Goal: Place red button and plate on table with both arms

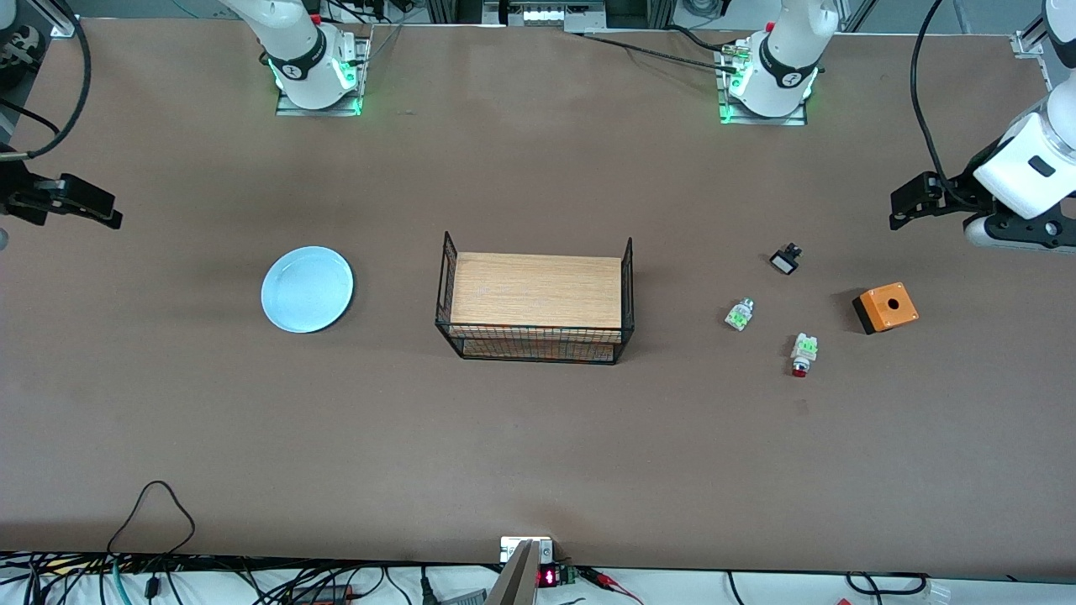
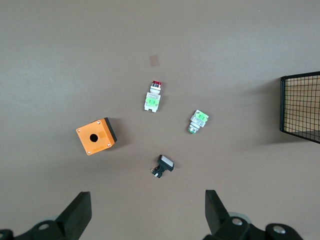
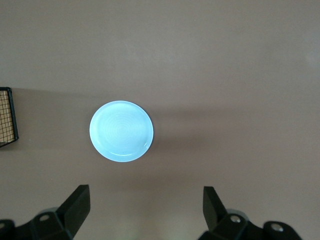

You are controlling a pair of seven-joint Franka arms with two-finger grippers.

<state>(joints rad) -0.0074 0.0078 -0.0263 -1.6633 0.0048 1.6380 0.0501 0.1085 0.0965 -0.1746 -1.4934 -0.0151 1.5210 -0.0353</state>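
The red button lies on the brown table toward the left arm's end, red cap pointing toward the front camera; it also shows in the left wrist view. The pale blue plate lies flat on the table toward the right arm's end and shows in the right wrist view. My left gripper hangs open and empty in the air at the table's left-arm end; in its wrist view nothing is between the fingers. My right gripper hangs open and empty at the right-arm end.
A wood-floored black wire basket stands mid-table between plate and button. Near the red button lie a white-green part without red cap, a small black part with white face and an orange box with a hole.
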